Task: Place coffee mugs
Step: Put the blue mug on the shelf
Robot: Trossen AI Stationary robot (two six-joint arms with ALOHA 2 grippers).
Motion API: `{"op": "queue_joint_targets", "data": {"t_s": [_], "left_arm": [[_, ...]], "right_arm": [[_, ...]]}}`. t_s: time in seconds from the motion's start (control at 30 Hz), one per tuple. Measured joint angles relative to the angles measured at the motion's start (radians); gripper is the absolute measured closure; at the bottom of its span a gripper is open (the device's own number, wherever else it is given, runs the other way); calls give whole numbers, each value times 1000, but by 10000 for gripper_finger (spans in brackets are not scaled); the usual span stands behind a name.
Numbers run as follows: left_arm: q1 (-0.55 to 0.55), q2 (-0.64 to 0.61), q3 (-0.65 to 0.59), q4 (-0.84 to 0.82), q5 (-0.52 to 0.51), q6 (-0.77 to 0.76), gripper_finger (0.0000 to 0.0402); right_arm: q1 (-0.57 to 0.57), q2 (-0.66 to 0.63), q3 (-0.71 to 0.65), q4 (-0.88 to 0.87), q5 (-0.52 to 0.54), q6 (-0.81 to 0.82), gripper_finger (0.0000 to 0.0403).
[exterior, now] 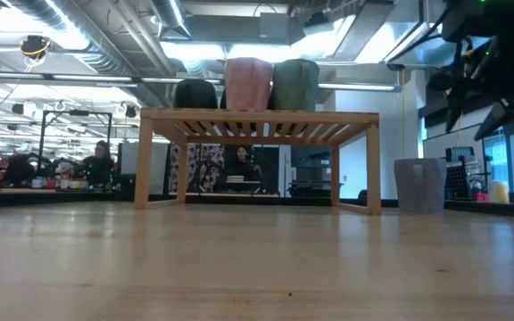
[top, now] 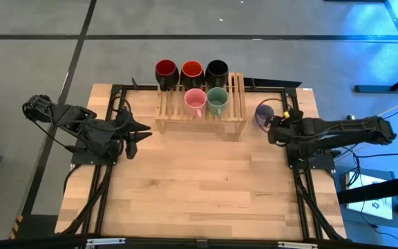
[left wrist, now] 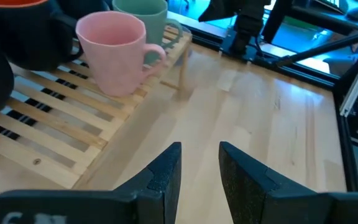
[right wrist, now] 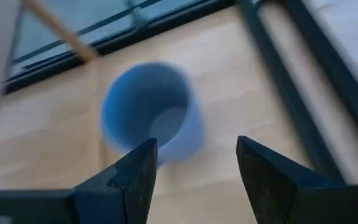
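Note:
Five mugs stand upright on the slatted wooden rack (top: 200,114): dark red (top: 166,71), red-orange (top: 191,71) and black (top: 217,70) along its far side, pink (top: 195,101) and green (top: 218,99) in front of them. The lavender-blue mug (top: 264,114) stands on its base on the table, right of the rack. My right gripper (right wrist: 194,146) is open just above and on the near side of this mug (right wrist: 151,112), its mouth facing the camera. My left gripper (left wrist: 201,149) hovers open with a narrow gap left of the rack, pointing past the rack's near side.
The rack stands on thin legs at the table's far middle, with open room underneath (exterior: 257,183). Black frame rails (top: 289,90) run along the table's edges close to the lavender-blue mug. Bare wood (top: 199,187) spreads over the near half of the table. People sit in the room behind.

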Motion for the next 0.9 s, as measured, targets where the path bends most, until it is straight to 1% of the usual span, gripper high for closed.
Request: {"op": "queue_joint_targets", "data": {"t_s": [0.03,0.13,0.33,0.5,0.57,0.77,0.9], "left_arm": [[0,0,0,0,-5,0,299],[0,0,0,0,-19,0,299],[0,0,0,0,-42,0,299],[0,0,0,0,-45,0,299],[0,0,0,0,-43,0,299],[0,0,0,0,-20,0,299],[0,0,0,0,-19,0,299]], "right_arm": [[-34,-9,-3,-2,-2,-18,196],[-140,-13,-1,45,-23,-141,196],[-368,18,-2,169,-171,-418,196],[-546,53,-2,220,-315,-589,196],[-606,76,-2,239,-356,-641,196],[-727,161,-2,382,-442,-728,196],[-755,242,-1,407,-451,-743,197]]}}
